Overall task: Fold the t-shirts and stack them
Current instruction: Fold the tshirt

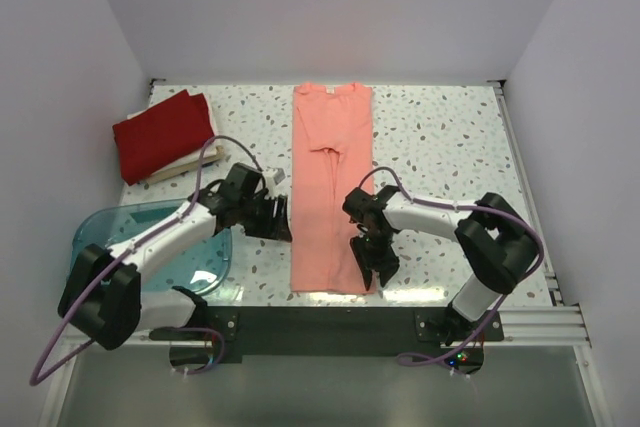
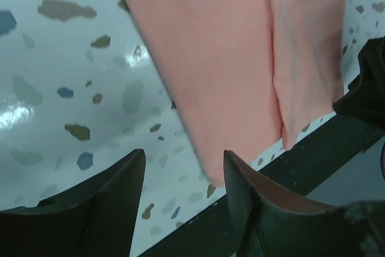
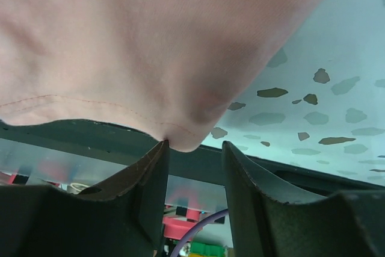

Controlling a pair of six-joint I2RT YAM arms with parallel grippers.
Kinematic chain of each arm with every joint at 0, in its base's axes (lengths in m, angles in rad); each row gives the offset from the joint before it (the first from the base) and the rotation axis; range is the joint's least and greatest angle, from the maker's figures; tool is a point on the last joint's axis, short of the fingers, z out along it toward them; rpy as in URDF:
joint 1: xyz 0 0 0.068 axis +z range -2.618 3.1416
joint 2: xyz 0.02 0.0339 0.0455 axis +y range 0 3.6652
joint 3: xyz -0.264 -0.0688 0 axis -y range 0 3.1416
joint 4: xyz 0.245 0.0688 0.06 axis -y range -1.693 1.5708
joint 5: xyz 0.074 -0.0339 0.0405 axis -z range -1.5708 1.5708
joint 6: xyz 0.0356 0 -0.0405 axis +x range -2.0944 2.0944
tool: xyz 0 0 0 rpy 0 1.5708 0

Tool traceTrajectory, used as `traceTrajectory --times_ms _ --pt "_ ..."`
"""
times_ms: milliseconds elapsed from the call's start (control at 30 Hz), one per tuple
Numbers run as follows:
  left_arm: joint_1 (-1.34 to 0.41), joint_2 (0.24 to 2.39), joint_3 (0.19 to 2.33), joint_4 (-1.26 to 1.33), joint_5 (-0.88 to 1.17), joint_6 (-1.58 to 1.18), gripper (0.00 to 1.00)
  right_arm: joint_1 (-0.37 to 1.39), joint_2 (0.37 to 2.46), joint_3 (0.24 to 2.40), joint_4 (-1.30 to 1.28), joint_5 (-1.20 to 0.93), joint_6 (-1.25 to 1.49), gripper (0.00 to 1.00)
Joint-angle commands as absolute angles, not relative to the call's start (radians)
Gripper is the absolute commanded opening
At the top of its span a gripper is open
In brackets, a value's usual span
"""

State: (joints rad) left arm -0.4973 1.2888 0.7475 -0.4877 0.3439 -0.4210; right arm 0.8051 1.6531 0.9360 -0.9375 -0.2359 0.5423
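Note:
A salmon-pink t-shirt (image 1: 332, 187) lies folded into a long strip down the middle of the speckled table (image 1: 440, 137). A deep red t-shirt (image 1: 160, 132) sits folded at the back left on a cream-white one (image 1: 188, 164). My left gripper (image 1: 281, 219) is open at the strip's left edge. In the left wrist view that gripper (image 2: 183, 167) frames the pink shirt's (image 2: 240, 58) near corner, close to the right finger. My right gripper (image 1: 379, 265) is open at the strip's near right corner. In the right wrist view its (image 3: 194, 148) left fingertip touches the hem of the pink cloth (image 3: 150, 40).
A translucent blue tub (image 1: 150, 242) sits at the near left beside the left arm. A black rail (image 1: 330, 319) runs along the table's near edge, just below the shirt's hem. White walls close in the left, back and right sides.

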Motion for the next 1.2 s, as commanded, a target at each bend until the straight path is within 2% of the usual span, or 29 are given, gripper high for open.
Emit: traceTrajectory --times_ms 0,200,400,900,1067,1167 --pt "-0.506 1.189 0.669 -0.575 0.351 -0.479 0.60 0.810 1.667 0.911 -0.893 -0.278 0.554 0.43" --pt "-0.569 1.144 0.585 -0.543 0.410 -0.558 0.60 0.811 1.671 0.907 -0.873 -0.261 0.546 0.35" --pt "-0.640 1.207 0.565 -0.487 0.468 -0.592 0.62 0.810 1.671 0.890 -0.870 -0.256 0.549 0.28" --pt "-0.726 1.371 0.535 -0.419 0.486 -0.594 0.63 0.810 1.660 0.884 -0.864 -0.264 0.554 0.23" --pt "-0.729 1.397 0.526 -0.413 0.454 -0.588 0.57 0.810 1.657 0.879 -0.865 -0.265 0.555 0.20" --pt "-0.729 1.425 0.512 -0.397 0.433 -0.584 0.44 0.810 1.651 0.879 -0.873 -0.265 0.555 0.18"
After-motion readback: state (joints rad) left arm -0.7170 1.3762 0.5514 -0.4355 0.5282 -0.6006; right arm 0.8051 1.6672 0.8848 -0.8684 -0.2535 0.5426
